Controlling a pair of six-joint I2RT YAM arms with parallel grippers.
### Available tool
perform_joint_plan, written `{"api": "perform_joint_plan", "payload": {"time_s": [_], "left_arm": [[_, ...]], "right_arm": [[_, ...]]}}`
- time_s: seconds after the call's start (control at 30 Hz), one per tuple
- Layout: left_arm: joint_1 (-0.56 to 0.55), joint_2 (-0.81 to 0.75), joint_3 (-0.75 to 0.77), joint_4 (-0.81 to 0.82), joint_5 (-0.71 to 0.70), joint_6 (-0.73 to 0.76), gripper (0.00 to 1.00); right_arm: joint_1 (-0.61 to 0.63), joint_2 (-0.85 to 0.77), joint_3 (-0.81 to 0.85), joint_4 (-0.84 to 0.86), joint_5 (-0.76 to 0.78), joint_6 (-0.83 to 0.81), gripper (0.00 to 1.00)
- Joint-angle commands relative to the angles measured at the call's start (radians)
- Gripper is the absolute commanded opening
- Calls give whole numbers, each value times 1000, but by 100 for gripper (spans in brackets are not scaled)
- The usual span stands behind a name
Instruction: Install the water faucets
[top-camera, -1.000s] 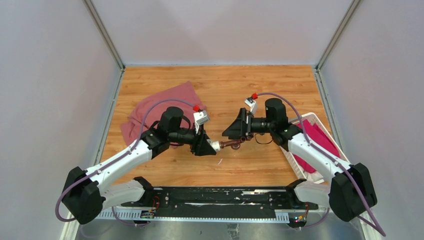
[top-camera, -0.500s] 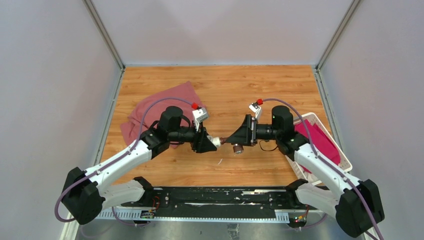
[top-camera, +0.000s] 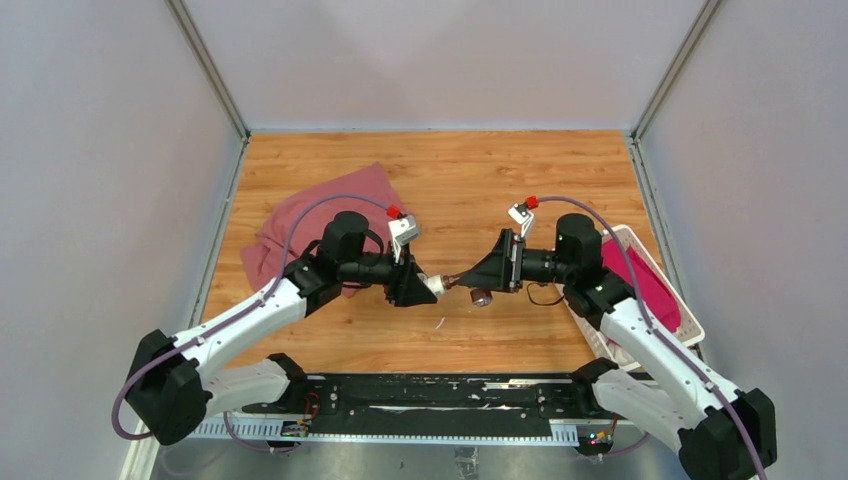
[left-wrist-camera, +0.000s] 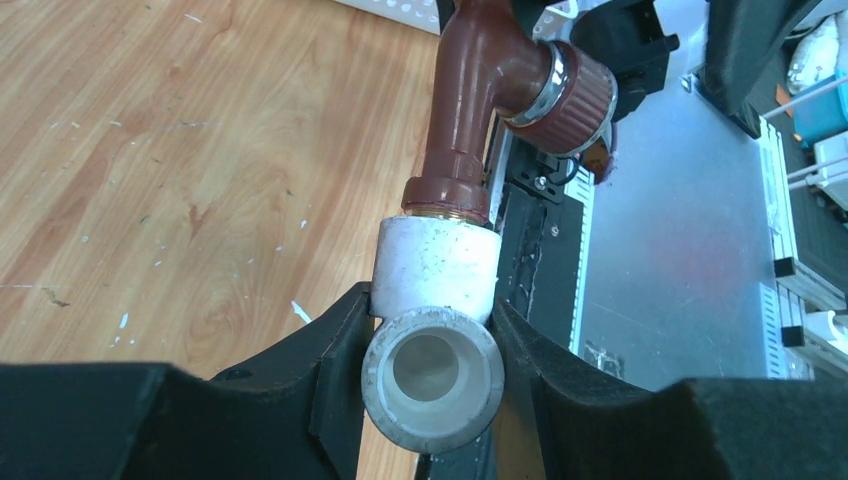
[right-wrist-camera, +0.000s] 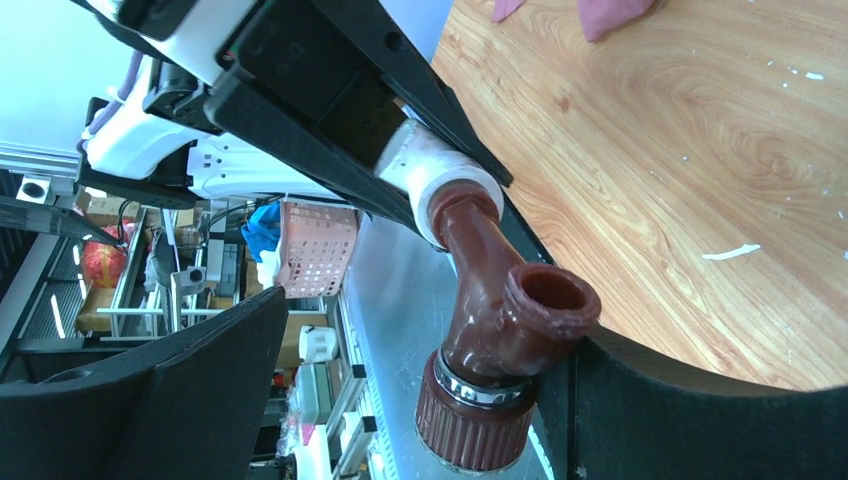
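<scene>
**Right hand lets go of the tap, left hand still has the fitting**

Far on my left the pink-red cloth (top-camera: 300, 225) lies crumpled on the wooden table (top-camera: 450, 170), well apart from the work.

My left gripper (top-camera: 420, 285) is clamped on the white pipe fitting (left-wrist-camera: 437, 275), one finger on each flank, with its open socket end facing the wrist camera. It is holding the fitting up off the wood.

The reddish-brown tap (left-wrist-camera: 470, 110) stands out of the fitting's far end. Its collar sits almost down on the white rim, with only a thin brass line of thread showing between them. The ribbed knob with its silvery ring hangs off the side.

In the last second my right gripper (top-camera: 472, 277) has drawn back to the right along with its arm. The tap has stayed in the fitting and did not follow. The right fingers are now spread wide and hold nothing. The tap still lies between them, its spout mouth close against one finger, though I cannot tell whether they touch.

I judge that one turn of screwing is finished. Next comes either a fresh grip for another twist or a full retreat. The sliver of thread suggests little is left to do.

Past my right arm, the white slatted basket (top-camera: 625, 232) sits at the table's edge.
</scene>
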Motion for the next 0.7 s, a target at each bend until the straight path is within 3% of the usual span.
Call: {"api": "perform_joint_plan", "payload": {"time_s": [0.0,0.1,0.33,0.67], "left_arm": [[10,17,16,10,-71,13,0],[10,7,4,48,-72,-12,0],[10,-7,-3,142,-82,-69,0],[10,-5,-8,143,-103,-77,0]], "right_arm": [[9,-35,80,-53,-45,3,90],[8,-22,66,-96,-38,-21,91],[10,-17,-32,-20,-32,24,90],[13,-57,-44,-24,-35,45,91]]}}
